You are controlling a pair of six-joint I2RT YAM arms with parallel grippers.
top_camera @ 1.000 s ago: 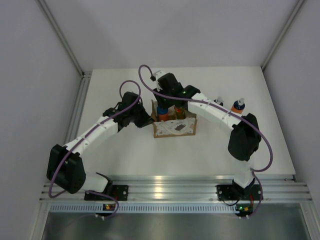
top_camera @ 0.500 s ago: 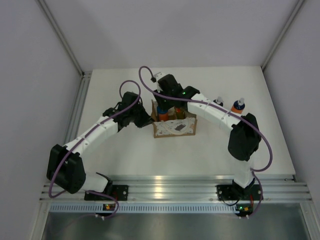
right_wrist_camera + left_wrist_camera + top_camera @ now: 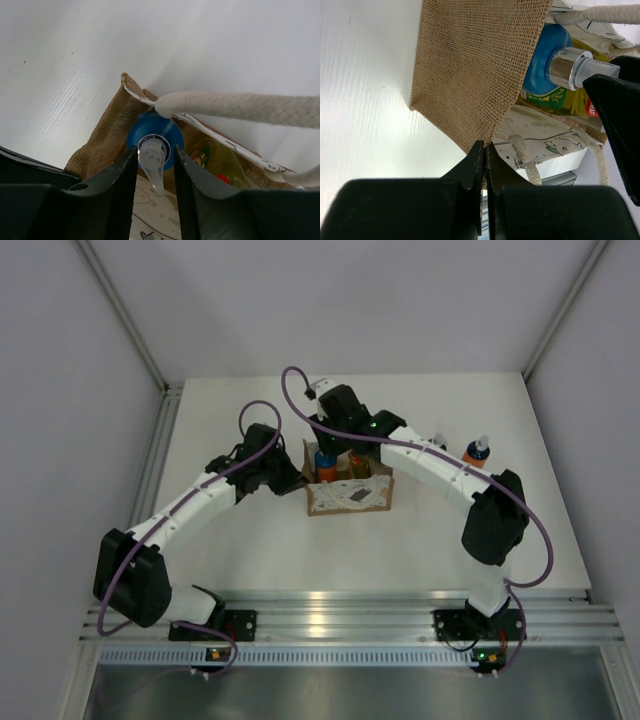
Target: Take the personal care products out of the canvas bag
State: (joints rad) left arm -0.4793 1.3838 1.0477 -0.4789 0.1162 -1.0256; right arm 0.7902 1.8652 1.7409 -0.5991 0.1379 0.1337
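The tan canvas bag (image 3: pixel 348 492) stands mid-table with white rope handles (image 3: pixel 240 107). My left gripper (image 3: pixel 298 480) is shut on the bag's left canvas edge (image 3: pixel 470 75), the fingertips pinching the fabric (image 3: pixel 485 148). My right gripper (image 3: pixel 326 452) is above the bag's left end, open, its fingers either side of the clear pump head of an orange bottle with a blue top (image 3: pixel 165 134), also seen in the left wrist view (image 3: pixel 545 62). A yellow bottle with a green and red label (image 3: pixel 215 160) lies beside it in the bag. Another orange bottle (image 3: pixel 476 452) stands on the table at the right.
A small dark-capped item (image 3: pixel 437 440) stands on the table close to the right arm's forearm, left of the loose orange bottle. White walls enclose the table on the left, back and right. A metal rail (image 3: pixel 340 620) runs along the near edge.
The right arm's elbow has swung slightly to the right and the wrist has shifted a little over the bag. The left arm and the bag have not moved.
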